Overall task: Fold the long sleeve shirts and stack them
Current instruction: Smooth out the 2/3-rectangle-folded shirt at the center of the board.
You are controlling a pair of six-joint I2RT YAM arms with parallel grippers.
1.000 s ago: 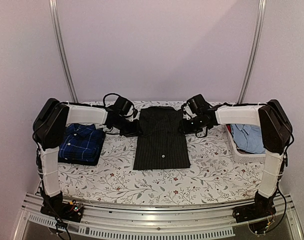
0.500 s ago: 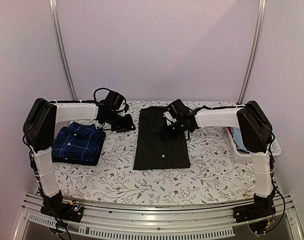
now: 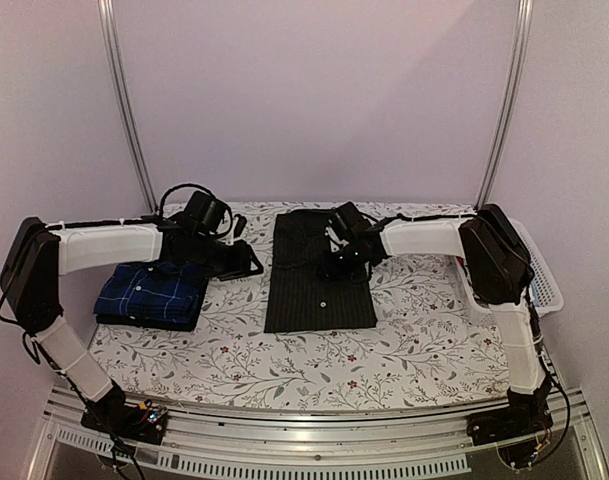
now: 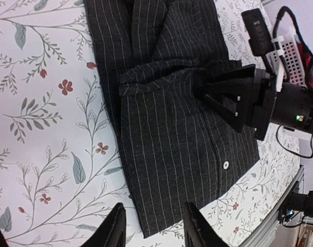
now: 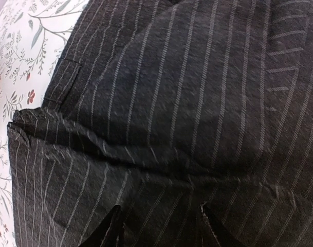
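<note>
Right pincer [image 3: 335, 266] slid onto black shirt [image 3: 319, 300], jaws apart; left pincer [image 3: 250, 268], also apart, beside it.

Plain lilac wall [image 3: 314, 100] w/ two metal uprights [image 3: 124, 100] — table [image 3: 384, 370] in floral cloth, even light.

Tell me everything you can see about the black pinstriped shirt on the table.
The black shirt is dark woven cloth with thin pale pinstripes, folded into a long rectangle. It lies flat mid-table on the floral cloth, collar at the far end, one white button showing near its near edge. A rumpled ridge crosses its middle, where the open right gripper touches it.
</note>
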